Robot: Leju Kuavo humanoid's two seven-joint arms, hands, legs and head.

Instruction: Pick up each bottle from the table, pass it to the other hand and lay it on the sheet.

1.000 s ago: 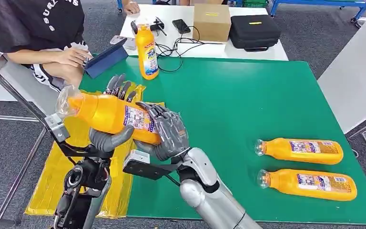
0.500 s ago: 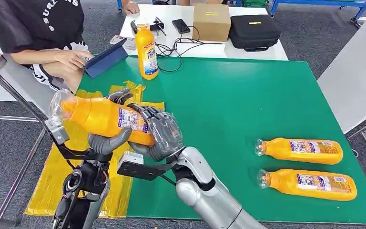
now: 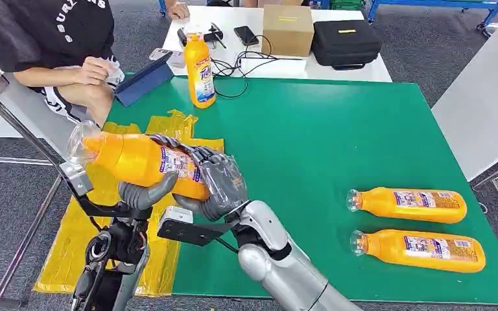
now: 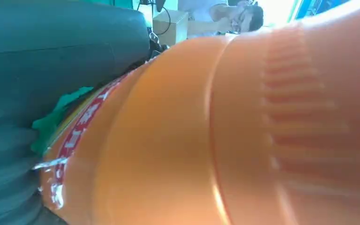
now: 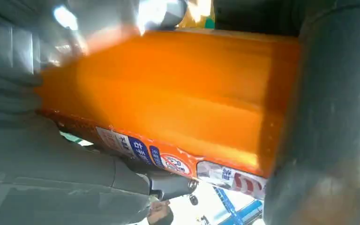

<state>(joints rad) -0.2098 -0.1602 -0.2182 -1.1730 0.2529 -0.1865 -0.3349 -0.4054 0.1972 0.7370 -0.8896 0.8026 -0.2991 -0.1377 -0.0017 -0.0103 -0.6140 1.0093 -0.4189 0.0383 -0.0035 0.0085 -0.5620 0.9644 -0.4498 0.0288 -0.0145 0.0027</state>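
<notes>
The robot is in the middle of passing one orange bottle (image 3: 144, 164) from hand to hand. Both hands hold it in the air, over the edge of the yellow sheet (image 3: 78, 243). The right hand (image 3: 220, 184) wraps around the bottle's bottom end. The left hand (image 3: 144, 192) cups it from below, with fingers curled over the top. No bottle lies on the sheet yet, so I think no bottle is finished. Two more orange bottles (image 3: 407, 205) (image 3: 419, 250) lie on the green worktop (image 3: 324, 129), well apart from the hands. One bottle (image 3: 199, 70) stands upright at the far edge.
</notes>
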